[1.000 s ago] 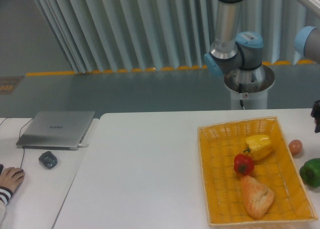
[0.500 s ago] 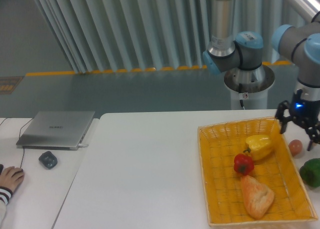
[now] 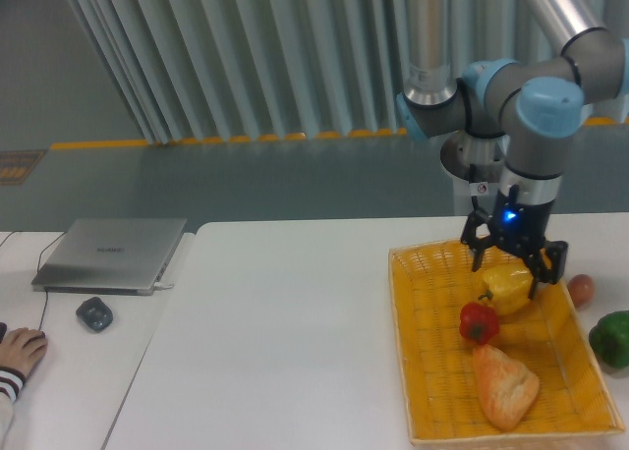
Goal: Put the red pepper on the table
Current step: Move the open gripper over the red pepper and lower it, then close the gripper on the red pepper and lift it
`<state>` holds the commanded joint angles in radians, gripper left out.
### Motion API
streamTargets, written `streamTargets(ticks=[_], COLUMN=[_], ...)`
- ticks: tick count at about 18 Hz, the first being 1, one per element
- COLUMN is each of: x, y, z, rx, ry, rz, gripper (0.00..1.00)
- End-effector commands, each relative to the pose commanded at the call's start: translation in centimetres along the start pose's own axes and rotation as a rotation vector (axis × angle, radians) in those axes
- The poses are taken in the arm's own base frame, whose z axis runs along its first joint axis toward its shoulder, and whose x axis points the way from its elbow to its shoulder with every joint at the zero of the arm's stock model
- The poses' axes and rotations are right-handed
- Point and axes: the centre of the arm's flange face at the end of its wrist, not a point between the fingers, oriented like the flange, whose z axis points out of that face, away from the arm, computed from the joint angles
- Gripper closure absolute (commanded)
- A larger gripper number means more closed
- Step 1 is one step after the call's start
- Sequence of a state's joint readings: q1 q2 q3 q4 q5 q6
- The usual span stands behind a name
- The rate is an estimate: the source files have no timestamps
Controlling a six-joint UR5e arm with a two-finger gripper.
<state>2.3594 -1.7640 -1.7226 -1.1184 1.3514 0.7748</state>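
While the red pepper point(image 3: 479, 322) lies basketed, the tool point(image 3: 511, 269) hangs spread, empty.

The UR5e arm point(image 3: 536, 145) is silver-grey tubing with pale blue joint caps — its black two-finger gripper point(image 3: 511, 265) carries a small blue light at the wrist.

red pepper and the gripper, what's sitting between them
In the camera view, the yellow pepper lies between the open gripper above and the red pepper lower left in the basket.
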Motion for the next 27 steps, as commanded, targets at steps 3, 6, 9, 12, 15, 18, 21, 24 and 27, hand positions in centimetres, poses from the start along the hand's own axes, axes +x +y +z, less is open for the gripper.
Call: streamTargets(ticks=[3, 6, 9, 12, 15, 18, 21, 24, 27], x=[1.5, 1.8, 1.7, 1.2, 0.8, 0.6, 0.4, 0.2, 0.1], y=[-0.4, -0.3, 0.0, 0.1, 0.3, 0.3, 0.3, 0.2, 0.2], z=[0.9, 1.6, 1.9, 3.0, 3.5, 3.9, 4.6, 5.2, 5.4], rx=[-0.002, -0.024, -0.042, -0.065, -0.086, -0.090, -0.098, -0.089, -0.093], ry=[-0.019, -0.028, -0.039, -0.053, -0.070, -0.070, -0.068, -0.075, -0.074], rz=[-0.008, -0.018, -0.019, -0.020, -0.021, -0.023, -0.027, -0.033, -0.032], gripper=[0.00, 0.00, 0.02, 0.03, 0.01, 0.00, 0.00, 0.00, 0.00])
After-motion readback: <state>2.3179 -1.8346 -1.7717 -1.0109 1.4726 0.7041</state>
